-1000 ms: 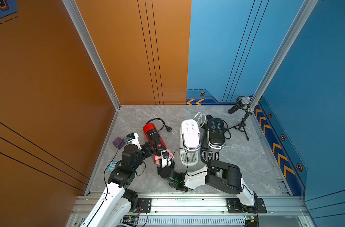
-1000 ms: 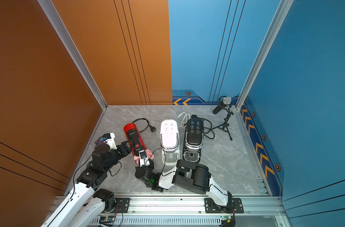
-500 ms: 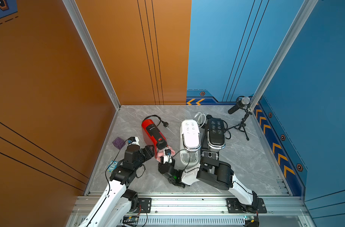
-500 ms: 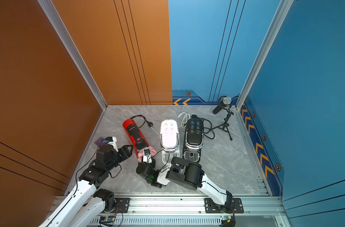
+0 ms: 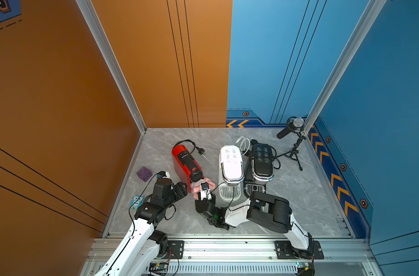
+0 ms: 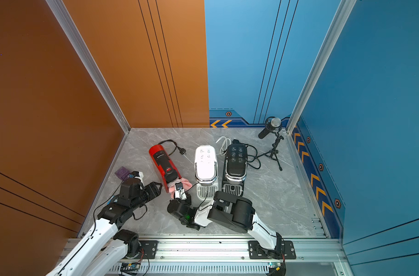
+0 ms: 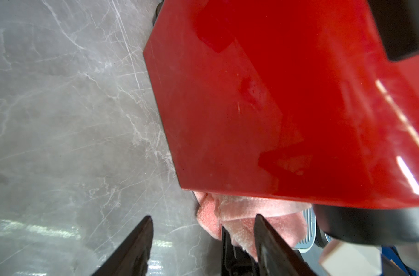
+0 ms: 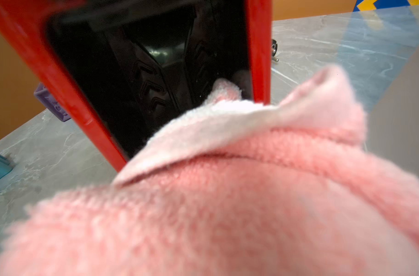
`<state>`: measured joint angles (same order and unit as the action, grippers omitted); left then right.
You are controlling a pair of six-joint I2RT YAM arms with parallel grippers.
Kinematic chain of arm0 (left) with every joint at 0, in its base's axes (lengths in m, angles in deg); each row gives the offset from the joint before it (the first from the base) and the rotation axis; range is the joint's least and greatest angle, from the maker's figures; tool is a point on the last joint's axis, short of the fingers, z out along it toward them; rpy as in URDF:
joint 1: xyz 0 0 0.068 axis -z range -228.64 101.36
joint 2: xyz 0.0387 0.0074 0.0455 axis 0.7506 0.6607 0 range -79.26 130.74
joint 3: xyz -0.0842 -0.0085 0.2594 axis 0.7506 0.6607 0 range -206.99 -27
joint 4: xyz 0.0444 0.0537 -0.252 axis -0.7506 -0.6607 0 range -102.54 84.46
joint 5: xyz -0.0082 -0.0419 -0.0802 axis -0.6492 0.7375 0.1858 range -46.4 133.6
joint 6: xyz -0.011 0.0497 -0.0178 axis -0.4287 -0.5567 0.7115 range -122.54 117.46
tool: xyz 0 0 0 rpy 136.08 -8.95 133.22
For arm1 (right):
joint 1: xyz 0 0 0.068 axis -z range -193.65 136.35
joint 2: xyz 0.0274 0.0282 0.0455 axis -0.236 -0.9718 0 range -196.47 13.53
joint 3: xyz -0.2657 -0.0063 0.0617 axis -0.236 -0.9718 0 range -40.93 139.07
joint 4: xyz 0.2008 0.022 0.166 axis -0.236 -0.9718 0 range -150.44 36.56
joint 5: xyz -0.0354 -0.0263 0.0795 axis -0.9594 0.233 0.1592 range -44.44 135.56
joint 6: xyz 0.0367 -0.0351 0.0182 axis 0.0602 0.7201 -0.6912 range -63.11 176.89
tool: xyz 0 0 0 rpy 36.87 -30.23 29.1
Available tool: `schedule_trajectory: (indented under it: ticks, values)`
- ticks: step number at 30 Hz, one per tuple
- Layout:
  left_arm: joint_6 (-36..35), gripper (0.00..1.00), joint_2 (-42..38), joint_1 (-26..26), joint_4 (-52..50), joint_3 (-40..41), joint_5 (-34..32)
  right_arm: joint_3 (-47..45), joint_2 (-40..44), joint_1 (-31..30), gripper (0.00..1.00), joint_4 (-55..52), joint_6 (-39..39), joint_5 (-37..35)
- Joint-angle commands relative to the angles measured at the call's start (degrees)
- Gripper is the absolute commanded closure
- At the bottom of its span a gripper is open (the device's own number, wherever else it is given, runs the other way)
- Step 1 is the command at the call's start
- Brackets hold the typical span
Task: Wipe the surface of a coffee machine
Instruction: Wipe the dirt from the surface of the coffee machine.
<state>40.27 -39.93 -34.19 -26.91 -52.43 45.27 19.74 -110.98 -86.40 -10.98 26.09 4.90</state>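
The right arm is folded low across the near table (image 5: 299, 191), forearm pointed left; the left arm is stretched in from the near left. The red coffee machine (image 5: 182, 159) is set left of the white machine (image 5: 231, 167), its long axis running far-left to near-right. The right gripper (image 5: 204, 190) is clamped on the pink cloth (image 5: 196, 187), pressed against the machine's near end. The left gripper (image 5: 184, 187) is held partly open and empty, just beside the machine.

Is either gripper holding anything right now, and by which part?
The right gripper is shut on a bunched part of the pink cloth; the left gripper holds nothing.
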Motion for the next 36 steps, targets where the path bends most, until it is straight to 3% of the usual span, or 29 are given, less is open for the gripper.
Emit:
schedule_trajectory:
  ticks: [1,6,20,36]
  values:
    - [-1.91,0.31,-1.13,-0.95,-2.50,-3.20,0.53,-1.05,3.20,-0.14,1.00,-1.70,3.24,-0.05]
    - [-3.07,0.27,-0.57,-2.43,-3.16,-7.34,2.16,-0.27,4.84,0.48,1.00,-1.26,5.33,1.53]
    - [-3.76,0.24,1.05,-4.21,-3.16,-8.61,4.03,7.16,-3.69,3.14,1.00,-6.23,4.82,7.45]
    - [-2.99,0.22,-7.19,-5.89,-8.97,-6.62,4.84,21.76,-11.77,4.23,1.00,-15.91,6.82,11.55]
